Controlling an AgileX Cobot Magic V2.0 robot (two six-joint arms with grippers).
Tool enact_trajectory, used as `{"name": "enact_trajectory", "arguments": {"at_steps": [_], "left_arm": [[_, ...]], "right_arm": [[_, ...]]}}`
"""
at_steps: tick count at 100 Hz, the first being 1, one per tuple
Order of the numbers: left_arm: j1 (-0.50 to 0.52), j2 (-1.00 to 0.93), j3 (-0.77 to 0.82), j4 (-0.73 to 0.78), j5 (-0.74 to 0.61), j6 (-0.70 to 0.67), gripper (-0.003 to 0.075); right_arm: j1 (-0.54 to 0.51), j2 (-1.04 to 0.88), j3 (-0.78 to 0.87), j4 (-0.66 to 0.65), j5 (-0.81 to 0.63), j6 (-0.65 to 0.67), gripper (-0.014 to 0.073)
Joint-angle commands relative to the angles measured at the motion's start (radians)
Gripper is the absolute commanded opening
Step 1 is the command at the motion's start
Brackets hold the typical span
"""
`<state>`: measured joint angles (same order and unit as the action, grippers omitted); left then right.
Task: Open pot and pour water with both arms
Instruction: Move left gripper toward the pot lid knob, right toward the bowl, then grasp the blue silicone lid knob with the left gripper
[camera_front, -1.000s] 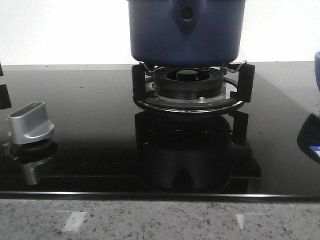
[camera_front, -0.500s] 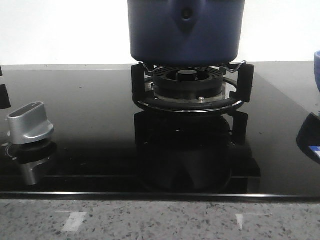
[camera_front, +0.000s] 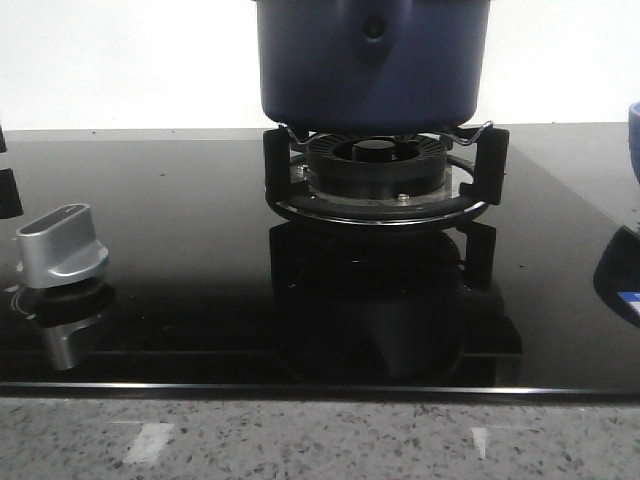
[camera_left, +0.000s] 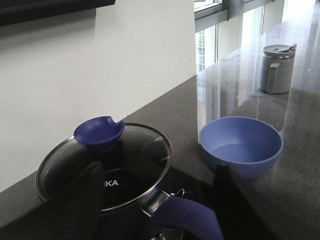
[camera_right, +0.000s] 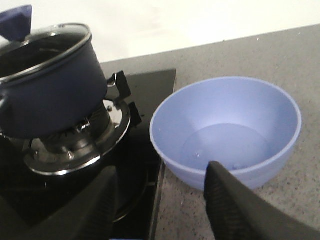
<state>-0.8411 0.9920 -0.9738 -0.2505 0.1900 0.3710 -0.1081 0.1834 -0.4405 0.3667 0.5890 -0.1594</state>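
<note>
The dark navy pot (camera_front: 370, 65) stands on the burner grate (camera_front: 385, 175) at the centre of the hob; its top is cut off in the front view. A glass lid (camera_left: 107, 167) with a blue knob (camera_left: 99, 133) covers it, and the pot's blue handle (camera_left: 187, 224) points out to the side. My left gripper (camera_left: 157, 175) hovers open above the pot, fingers either side of the handle and lid rim, gripping nothing. My right gripper (camera_right: 161, 180) is open over the hob's edge, between the pot (camera_right: 47, 85) and the light blue bowl (camera_right: 227, 132). Neither gripper appears in the front view.
A light blue bowl (camera_left: 241, 145) holding a little water sits on the grey counter beside the black glass hob (camera_front: 200, 250). A silver control knob (camera_front: 60, 245) sticks up at the hob's left. A grey lidded mug (camera_left: 276, 68) stands farther along the counter.
</note>
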Motion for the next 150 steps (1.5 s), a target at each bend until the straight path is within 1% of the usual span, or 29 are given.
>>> {"name": "enact_trajectory", "arguments": {"at_steps": [1,61,76,86,90,94,97,100,101,102,103,104,105,106,107,108,109,110,111,112,113,114,117,118,121,123,131,144,150], "left_arm": [[-0.007,-0.01,-0.036,0.004,-0.067,-0.003,0.0409],[-0.007,0.004,-0.01,-0.005,-0.066,-0.003,0.0409],[-0.007,0.004,-0.01,-0.076,-0.061,-0.003,0.0409],[-0.007,0.002,-0.01,-0.092,-0.035,-0.003,0.0409],[-0.007,-0.003,-0.01,-0.131,-0.03,0.004,0.0409],[-0.003,-0.003,-0.008,-0.212,-0.03,0.093,0.0409],[-0.001,-0.003,-0.008,-0.348,-0.028,0.21,0.0409],[0.001,-0.003,-0.006,-0.483,-0.028,0.404,0.0409],[0.001,-0.003,-0.006,-0.521,-0.028,0.447,0.0409],[0.003,-0.003,-0.004,-0.6,-0.028,0.491,0.0409],[0.003,-0.003,-0.002,-0.641,-0.028,0.584,0.0409],[0.003,-0.003,0.001,-0.724,-0.028,0.631,0.0409],[0.003,-0.003,0.002,-0.765,-0.028,0.725,0.0409],[0.003,-0.003,0.004,-0.845,-0.028,0.772,0.0409],[0.003,-0.003,0.007,-0.883,-0.028,0.864,0.0409],[0.003,-0.003,0.008,-0.921,-0.028,0.908,0.0409],[0.001,-0.001,0.011,-0.996,-0.028,0.95,0.0409],[0.001,-0.001,0.01,-1.033,-0.028,1.031,0.0409],[-0.002,0.001,0.014,-1.101,-0.028,1.068,0.0409],[-0.004,0.001,0.015,-1.132,-0.028,1.134,0.0409],[-0.003,0.005,0.015,-1.162,-0.028,1.164,0.0409],[-0.006,0.006,0.017,-1.22,-0.033,1.218,0.0409],[-0.011,0.011,0.022,-1.323,-0.052,1.304,0.0409],[-0.01,0.011,0.024,-1.366,-0.066,1.321,0.0409],[-0.015,0.016,0.027,-1.43,-0.102,1.38,0.0409],[-0.019,0.018,0.029,-1.458,-0.13,1.392,0.0409],[-0.026,0.018,0.041,-1.46,-0.203,1.398,0.0409],[-0.026,0.018,0.046,-1.458,-0.19,1.398,0.0409],[-0.022,0.022,0.046,-1.444,-0.132,1.405,0.0409]], "right_arm": [[0.002,0.026,-0.035,0.001,-0.097,-0.013,0.0356],[0.002,0.026,-0.035,0.001,-0.095,-0.013,0.0356],[0.002,0.026,-0.035,0.001,-0.095,-0.013,0.0356],[0.002,0.026,-0.035,0.001,-0.095,-0.013,0.0356],[0.002,0.026,-0.035,0.001,-0.095,-0.013,0.0356],[0.002,0.026,-0.035,0.001,-0.095,-0.013,0.0356],[0.002,0.026,-0.035,0.001,-0.095,-0.013,0.0356],[0.002,0.026,-0.035,0.001,-0.095,-0.013,0.0356],[0.002,0.026,-0.035,0.001,-0.095,-0.013,0.0356],[0.002,0.026,-0.035,0.001,-0.095,-0.013,0.0356],[0.002,0.026,-0.035,0.001,-0.095,-0.013,0.0356],[0.002,0.026,-0.035,0.001,-0.095,-0.013,0.0356],[0.002,0.026,-0.035,0.001,-0.095,-0.013,0.0356],[0.002,0.026,-0.035,0.001,-0.095,-0.013,0.0356],[0.002,0.026,-0.035,0.001,-0.095,-0.013,0.0356],[0.002,0.026,-0.035,0.001,-0.095,-0.013,0.0356],[0.002,0.026,-0.035,0.001,-0.095,-0.013,0.0356],[0.002,0.026,-0.035,0.001,-0.095,-0.013,0.0356],[0.002,0.026,-0.035,0.001,-0.095,-0.013,0.0356],[0.002,0.026,-0.035,0.001,-0.095,-0.013,0.0356],[0.002,0.026,-0.035,0.001,-0.095,-0.013,0.0356],[0.002,0.026,-0.035,0.001,-0.095,-0.013,0.0356],[0.002,0.026,-0.035,0.001,-0.095,-0.013,0.0356],[0.002,0.026,-0.035,0.001,-0.095,-0.013,0.0356],[0.002,0.026,-0.035,0.001,-0.095,-0.013,0.0356],[0.002,0.026,-0.035,0.001,-0.095,-0.013,0.0356],[0.002,0.026,-0.035,0.001,-0.095,-0.013,0.0356],[0.002,0.026,-0.035,0.001,-0.095,-0.013,0.0356],[0.002,0.026,-0.035,0.001,-0.095,-0.013,0.0356]]}}
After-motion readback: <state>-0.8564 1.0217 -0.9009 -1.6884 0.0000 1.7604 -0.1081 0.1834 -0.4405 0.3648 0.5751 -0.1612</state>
